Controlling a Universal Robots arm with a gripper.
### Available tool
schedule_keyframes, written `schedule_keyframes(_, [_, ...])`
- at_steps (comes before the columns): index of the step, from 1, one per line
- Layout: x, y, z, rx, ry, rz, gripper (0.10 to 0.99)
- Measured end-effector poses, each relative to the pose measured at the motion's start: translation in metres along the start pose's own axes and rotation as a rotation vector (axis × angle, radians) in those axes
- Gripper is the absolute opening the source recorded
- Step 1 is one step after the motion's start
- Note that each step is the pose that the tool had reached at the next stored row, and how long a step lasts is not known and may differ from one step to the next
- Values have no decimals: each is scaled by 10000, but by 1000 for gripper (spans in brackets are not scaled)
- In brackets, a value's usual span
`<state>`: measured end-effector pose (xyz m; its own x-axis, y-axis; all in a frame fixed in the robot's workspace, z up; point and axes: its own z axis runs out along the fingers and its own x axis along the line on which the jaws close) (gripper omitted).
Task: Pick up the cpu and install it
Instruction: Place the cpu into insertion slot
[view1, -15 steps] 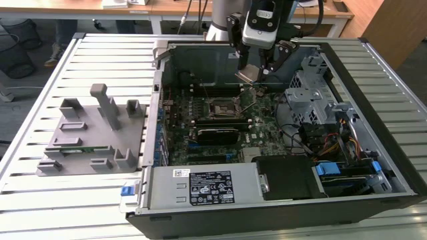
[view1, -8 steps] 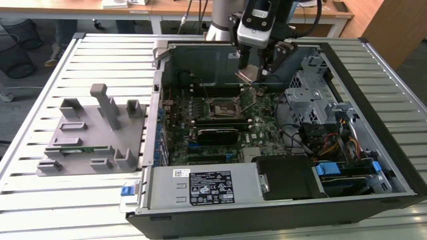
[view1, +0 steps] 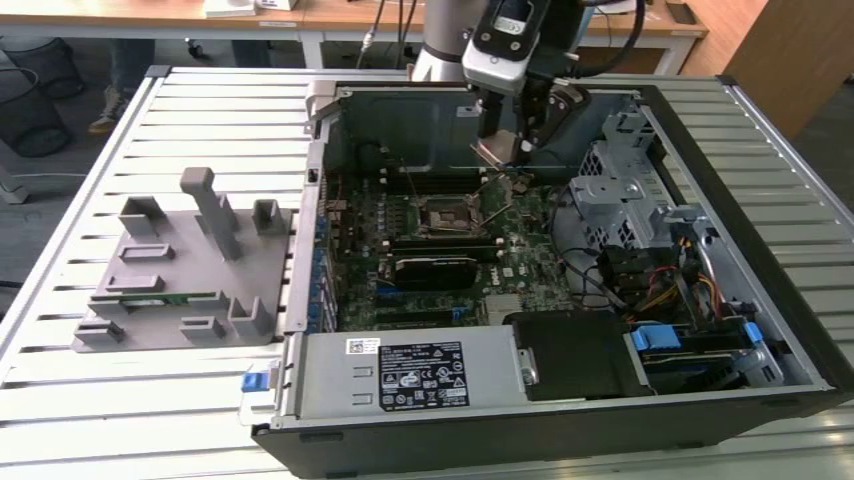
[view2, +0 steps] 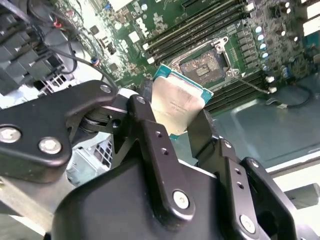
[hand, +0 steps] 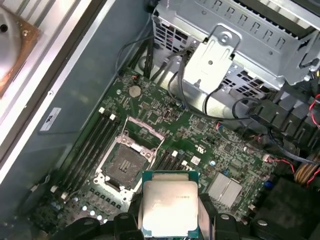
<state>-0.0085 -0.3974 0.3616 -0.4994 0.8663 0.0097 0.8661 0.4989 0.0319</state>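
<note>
**Above the open socket: cpu lifted, not yet seated**

Inside the computer case (view1: 400, 100), the claw (view1: 514, 150) hangs over the far part of the motherboard (view1: 441, 270). In both wrist views its fingers (view2: 145, 117) are closed on the cpu (view2: 177, 102) (hand: 170, 207), pinching it by two opposite edges with the silvery top plate facing the cameras.

The pick-up looks done. The grey fixture (view1: 187, 270) on the counter (view1: 160, 400), at the exterior view's left, carries only a green memory stick (view1: 147, 298). Installing remains: the socket (hand: 122, 167) looks open and empty, and the cpu is held apart from it.

The fingers cover the chip's gripped edges, and its underside is hidden. I cannot tell how high it rides above the board or whether its corners match the socket.
</note>
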Motion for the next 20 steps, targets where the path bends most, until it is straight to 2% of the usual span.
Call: schedule_keyframes(20, [11, 6, 10, -25, -84, 2645, 529])
